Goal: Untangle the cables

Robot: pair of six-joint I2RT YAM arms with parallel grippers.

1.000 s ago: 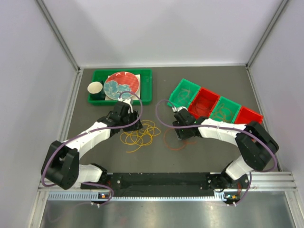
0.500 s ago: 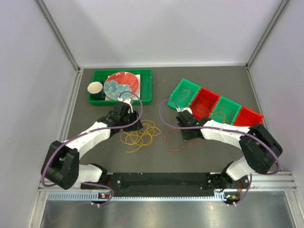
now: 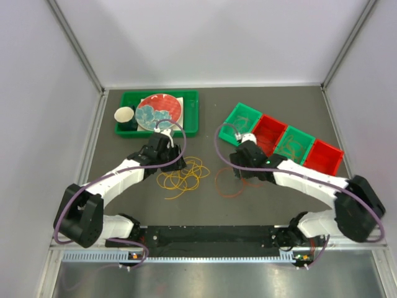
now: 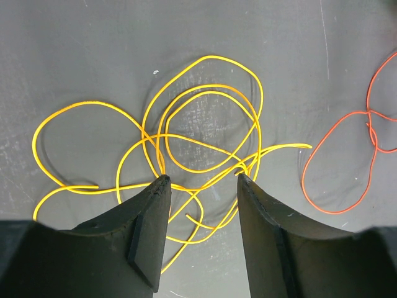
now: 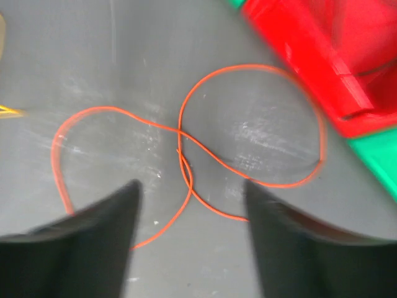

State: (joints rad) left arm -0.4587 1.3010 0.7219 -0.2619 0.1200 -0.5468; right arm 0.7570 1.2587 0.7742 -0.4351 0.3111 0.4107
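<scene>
Yellow cables (image 4: 205, 87): several loops overlapped in one heap, mid-bench (image 3: 279, 198); not yet separated, so main job looks undone.
Orange cable (image 5: 180, 133): apart from yellow, to its right, crossed over itself (loose twist, probably).
Thin wires seem laid in bins (image 3: 276, 135) beyond; likely part sorted.
Left gripper (image 4: 203, 180): half open, tips astride yellow heap, holding nothing.
Right gripper (image 5: 191, 186): fingers apart over orange cable, empty.

I'm seeing plain white walls (image 3: 217, 37) closing in the dark grey worktop (image 3: 214, 102) on the left, far and right sides.
</scene>
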